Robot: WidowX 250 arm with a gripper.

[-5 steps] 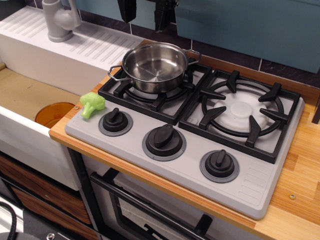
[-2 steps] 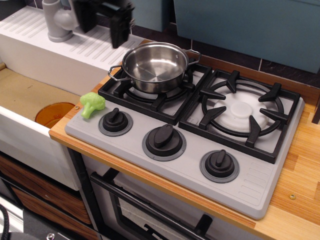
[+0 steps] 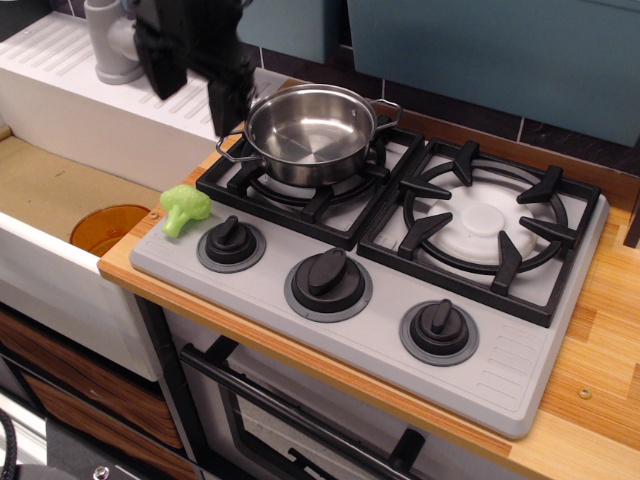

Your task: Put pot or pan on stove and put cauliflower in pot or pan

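The shiny steel pot stands upright and empty on the left burner grate of the grey stove. The light-green cauliflower lies at the stove's front left corner, beside the left knob. My black gripper hangs open and empty just left of the pot, above the white drainboard. It is behind and above the cauliflower. One finger is close to the pot's left loop handle.
A sink lies to the left with an orange disc in it. A grey faucet stands at the back left. Three black knobs line the stove front. The right burner is bare. An oven door is below.
My gripper has come down from the top edge and moved left, from above the pot's back to beside its left handle. Pot and cauliflower have not moved.
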